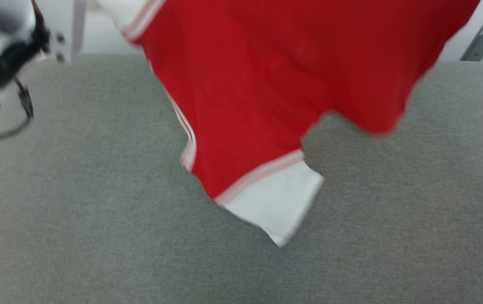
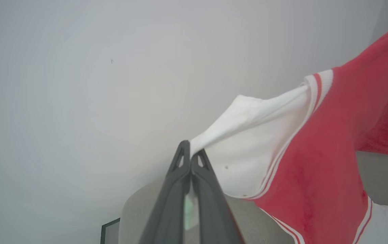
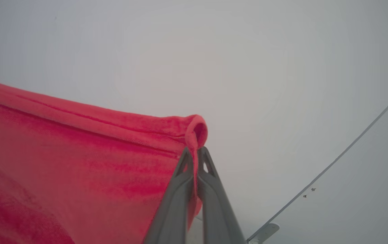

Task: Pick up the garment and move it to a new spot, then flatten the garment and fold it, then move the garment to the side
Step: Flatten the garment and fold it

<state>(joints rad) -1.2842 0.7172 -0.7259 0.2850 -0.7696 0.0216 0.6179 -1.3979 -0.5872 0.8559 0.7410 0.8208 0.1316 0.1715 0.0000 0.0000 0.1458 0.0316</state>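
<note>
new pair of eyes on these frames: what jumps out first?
The bright red garment, hanging across the top and middle of the head view above the grey surface, with one white sleeve dangling lowest. Next, the grips: the left tool is shut on the other sleeve's white fabric in its wrist view, and the right tool is shut on a rolled red edge in its own.

The garment [image 1: 267, 84] is bright red with white sleeves and red-and-white striped bands. The desk [image 1: 77, 211] is a flecked mid-grey. The fingers [image 2: 168, 206] are dark grey; the wall [image 2: 78, 84] pale grey.
</note>
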